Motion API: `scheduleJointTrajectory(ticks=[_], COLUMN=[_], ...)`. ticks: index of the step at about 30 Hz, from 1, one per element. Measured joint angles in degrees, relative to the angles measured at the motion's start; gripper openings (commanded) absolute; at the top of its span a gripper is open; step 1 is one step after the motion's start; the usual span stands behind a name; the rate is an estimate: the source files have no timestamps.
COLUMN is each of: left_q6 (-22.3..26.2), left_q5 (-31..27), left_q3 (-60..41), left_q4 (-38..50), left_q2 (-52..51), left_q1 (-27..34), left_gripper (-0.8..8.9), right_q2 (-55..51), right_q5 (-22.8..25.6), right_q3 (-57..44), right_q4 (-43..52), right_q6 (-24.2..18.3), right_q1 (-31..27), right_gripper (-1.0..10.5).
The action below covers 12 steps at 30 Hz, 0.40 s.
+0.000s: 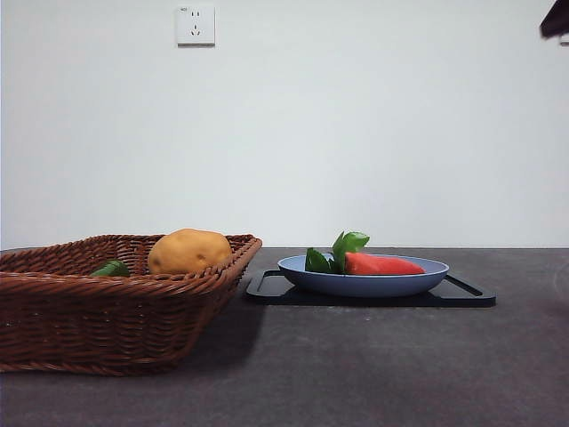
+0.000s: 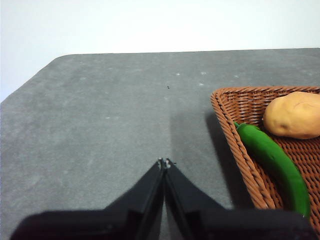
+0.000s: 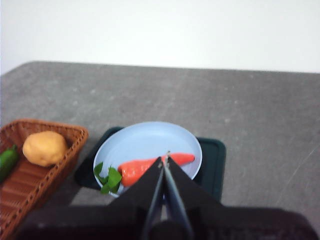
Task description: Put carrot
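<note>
The carrot (image 1: 382, 264) is red-orange with green leaves at its thick end and lies on a light blue plate (image 1: 356, 284). In the right wrist view the carrot (image 3: 145, 169) rests across the plate (image 3: 145, 140), leaves toward the basket. My right gripper (image 3: 164, 159) hangs shut and empty high up to the right of the carrot, well clear of it; in the front view it shows only as a dark tip (image 1: 556, 18) at the top right corner. My left gripper (image 2: 164, 162) is shut and empty over bare table beside the basket.
The plate sits on a black tray (image 1: 462, 294). A brown wicker basket (image 1: 107, 311) stands at the left, holding a yellow-brown potato (image 1: 188, 251) and a green pepper (image 2: 275, 165). A white wall with a socket (image 1: 196, 25) lies behind.
</note>
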Motion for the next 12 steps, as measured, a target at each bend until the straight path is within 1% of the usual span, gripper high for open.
scheduleJointTrajectory(ticks=[3, 5, 9, 12], left_q6=[0.00, 0.00, 0.00, 0.00], left_q5=[-0.02, -0.02, -0.02, -0.02], left_q3=[0.02, 0.02, 0.02, 0.02], left_q4=[0.00, 0.00, 0.00, 0.00], left_q2=[0.00, 0.00, 0.00, 0.00], left_q1=[0.00, 0.00, 0.00, 0.00], left_gripper=[0.08, 0.08, 0.08, 0.08], right_q2=[-6.25, -10.47, -17.33, -20.39], right_q5=[-0.42, -2.03, -9.88, -14.47], right_q3=[0.00, -0.61, -5.25, -10.56], right_q4=[-1.95, -1.64, -1.18, -0.96], right_q6=[-1.44, -1.51, -1.95, -2.14], right_q1=[-3.61, -7.23, -16.81, -23.71], right_gripper=[0.0, 0.0, 0.0, 0.0])
